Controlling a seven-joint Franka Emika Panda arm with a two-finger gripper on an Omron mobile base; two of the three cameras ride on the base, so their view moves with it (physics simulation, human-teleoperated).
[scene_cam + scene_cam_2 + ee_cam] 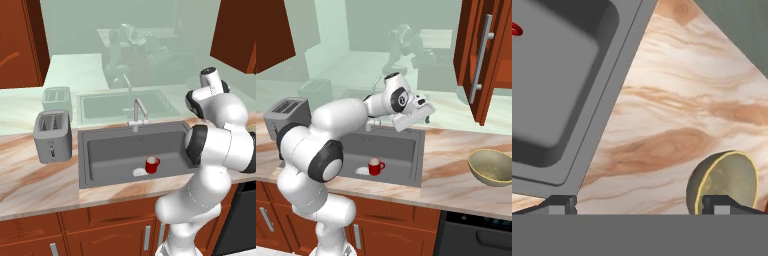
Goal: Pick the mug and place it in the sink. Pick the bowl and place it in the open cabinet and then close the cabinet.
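Mug (pixel 152 164) inside sink (pixel 107 150)

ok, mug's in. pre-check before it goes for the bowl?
1. Mug upright in sink, beside the drain: ok.
2. Gripper open, holding nothing: ok.
3. Bowl upright on counter right of the sink, nothing around it: ok.
4. Gripper above the bowl: not ok, it is over the sink's right edge.
5. Cabinet door open: ok.
6. Free shelf space inside: cannot tell.
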